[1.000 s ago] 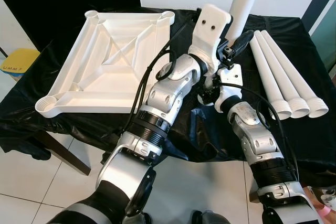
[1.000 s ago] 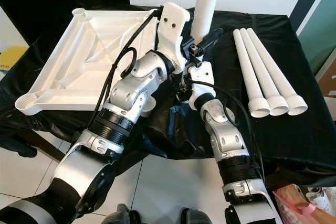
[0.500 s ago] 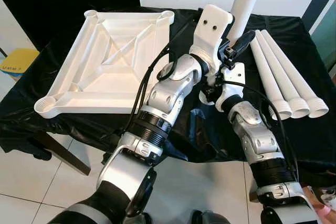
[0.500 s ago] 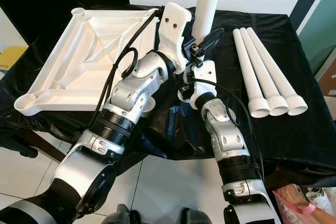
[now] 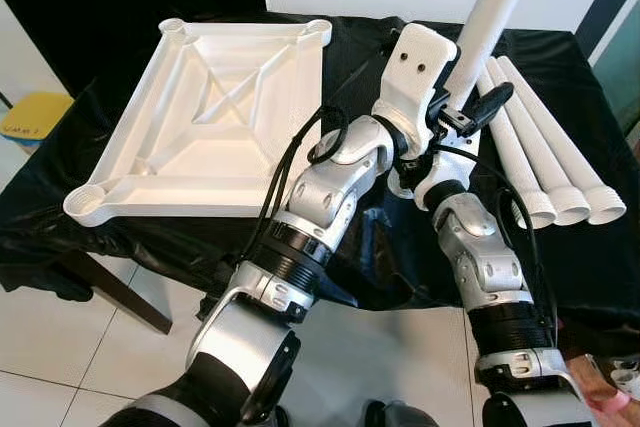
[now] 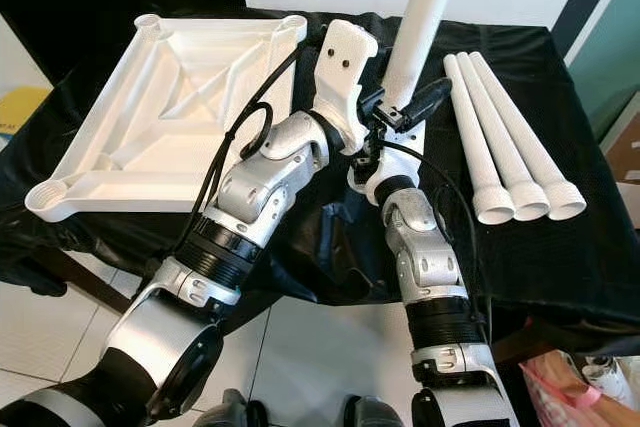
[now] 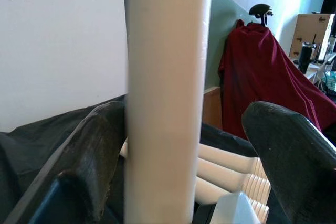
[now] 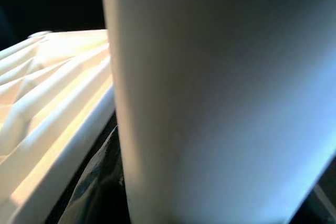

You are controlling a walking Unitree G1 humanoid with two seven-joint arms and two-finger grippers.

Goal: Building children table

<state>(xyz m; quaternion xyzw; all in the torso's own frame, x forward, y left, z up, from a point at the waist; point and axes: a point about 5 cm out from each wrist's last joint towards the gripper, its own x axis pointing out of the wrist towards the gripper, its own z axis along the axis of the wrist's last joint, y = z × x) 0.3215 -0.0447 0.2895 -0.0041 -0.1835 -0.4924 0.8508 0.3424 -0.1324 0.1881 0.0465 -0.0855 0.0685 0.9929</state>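
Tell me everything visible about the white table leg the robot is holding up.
The held leg is a plain white tube, smooth and matte like plastic, tilted with its top leaning toward the robot's right and running out of the head views. Both end effectors meet at its lower part: the right end effector is at its base, and in the left wrist view it stands between the left end effector's fingers, touching one, the other apart. Its lower end is hidden. Three matching legs lie on the black cloth.

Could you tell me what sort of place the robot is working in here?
Probably a room in a home or office used as a work space: a table draped in black cloth, a tiled floor, and a cardboard box beside a red-draped stand against the wall.
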